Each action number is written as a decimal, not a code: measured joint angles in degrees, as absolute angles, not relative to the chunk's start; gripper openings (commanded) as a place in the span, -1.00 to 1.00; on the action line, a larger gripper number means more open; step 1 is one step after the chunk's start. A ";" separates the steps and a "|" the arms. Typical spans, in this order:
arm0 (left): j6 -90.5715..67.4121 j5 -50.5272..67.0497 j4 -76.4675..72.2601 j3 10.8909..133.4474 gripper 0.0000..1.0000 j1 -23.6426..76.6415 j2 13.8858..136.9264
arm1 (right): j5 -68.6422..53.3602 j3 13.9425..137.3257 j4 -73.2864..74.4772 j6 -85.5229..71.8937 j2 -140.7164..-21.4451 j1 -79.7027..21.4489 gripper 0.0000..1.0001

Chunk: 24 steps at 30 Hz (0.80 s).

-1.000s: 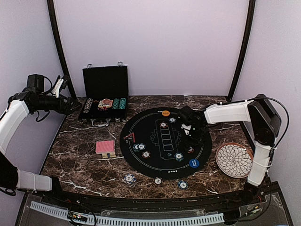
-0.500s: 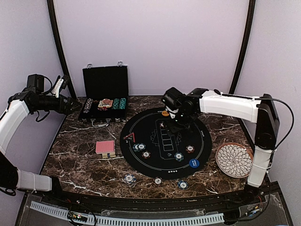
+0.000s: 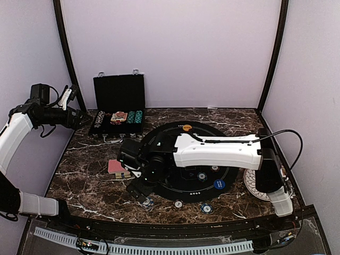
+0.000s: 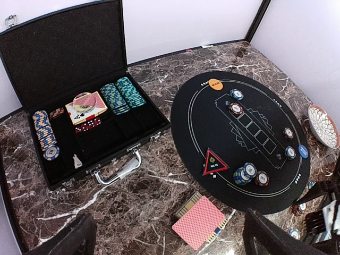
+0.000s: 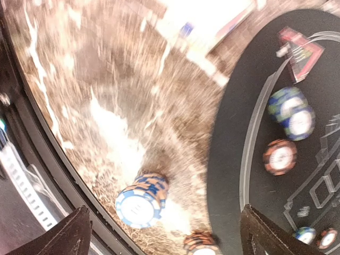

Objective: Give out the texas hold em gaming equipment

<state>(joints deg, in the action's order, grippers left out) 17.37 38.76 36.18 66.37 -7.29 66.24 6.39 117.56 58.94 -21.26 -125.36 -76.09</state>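
A red-backed card deck (image 3: 119, 167) lies on the marble left of the round black mat (image 3: 212, 159); it also shows in the left wrist view (image 4: 201, 221). My right gripper (image 3: 138, 191) is open and empty, low over the table's front left, just above a blue stripe-edged chip stack (image 5: 141, 199), which sits ahead of its fingers. The red triangle token (image 4: 215, 162), chips (image 4: 244, 172), the orange disc (image 4: 215, 84) and the blue disc (image 4: 303, 151) lie on the mat. My left gripper (image 4: 167, 244) is open and empty, held high at the far left.
An open black case (image 4: 79, 106) with chip rows, cards and dice stands at the back left. The white patterned plate (image 4: 323, 125) sits at the right. More chips (image 3: 178, 204) lie near the front edge. My right arm (image 3: 212, 151) spans the mat.
My right arm has swept from the back of the mat across to the front left, low over the blue chip stack. The left arm has not moved.
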 measured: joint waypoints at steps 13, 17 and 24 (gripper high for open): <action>17.63 38.79 36.38 66.32 0.98 -7.29 64.97 | 2.70 121.08 63.44 -18.81 -131.00 -76.62 0.97; 17.63 38.79 36.53 66.32 0.98 -7.29 64.90 | 1.50 121.12 63.57 -17.89 -131.76 -76.62 0.97; 17.63 38.79 36.53 66.32 0.97 -7.29 64.90 | -0.36 122.89 64.51 -16.08 -134.28 -76.62 0.80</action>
